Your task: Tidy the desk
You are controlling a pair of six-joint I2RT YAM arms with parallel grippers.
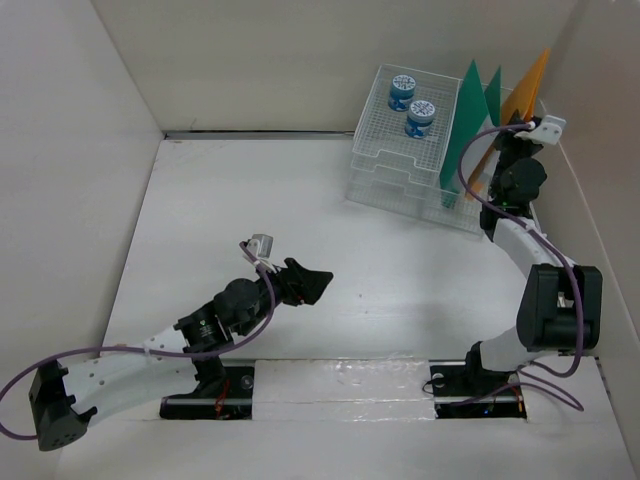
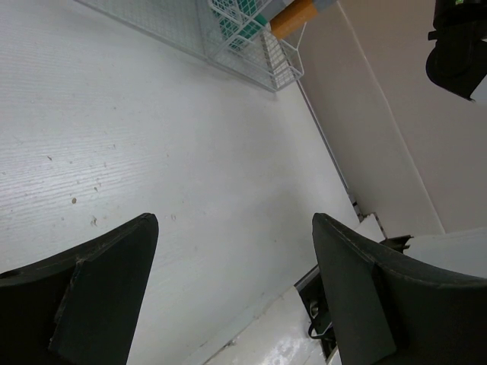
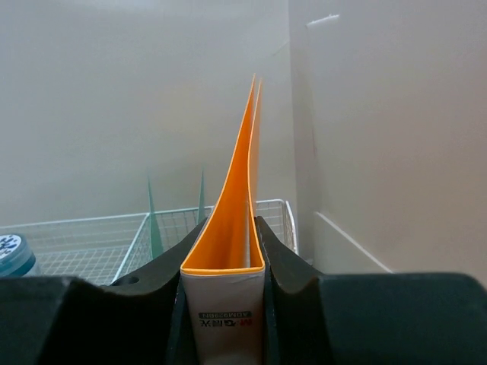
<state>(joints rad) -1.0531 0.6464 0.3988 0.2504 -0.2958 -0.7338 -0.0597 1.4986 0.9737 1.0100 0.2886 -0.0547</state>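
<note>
Orange plastic folder (image 3: 232,205) with a white labelled spine stands upright at the right end of the clear wire-mesh organizer rack (image 1: 400,175). The right gripper (image 3: 227,243) pinches this folder high up, 1 finger pressed against each face. A green plastic folder (image 1: 462,125) stands in the rack just left of the orange one. 2 small round jars with blue-and-white tops (image 1: 403,92) sit side by side on the rack's top tier, left of the green folder. The matte-white flat desk (image 1: 400,290) lies under the rack and spreads wide to its left and near side. The left gripper (image 1: 315,283) hangs over bare desk, well apart from the rack on its near-left side. Its jaws are spread wide with nothing between them.
</note>
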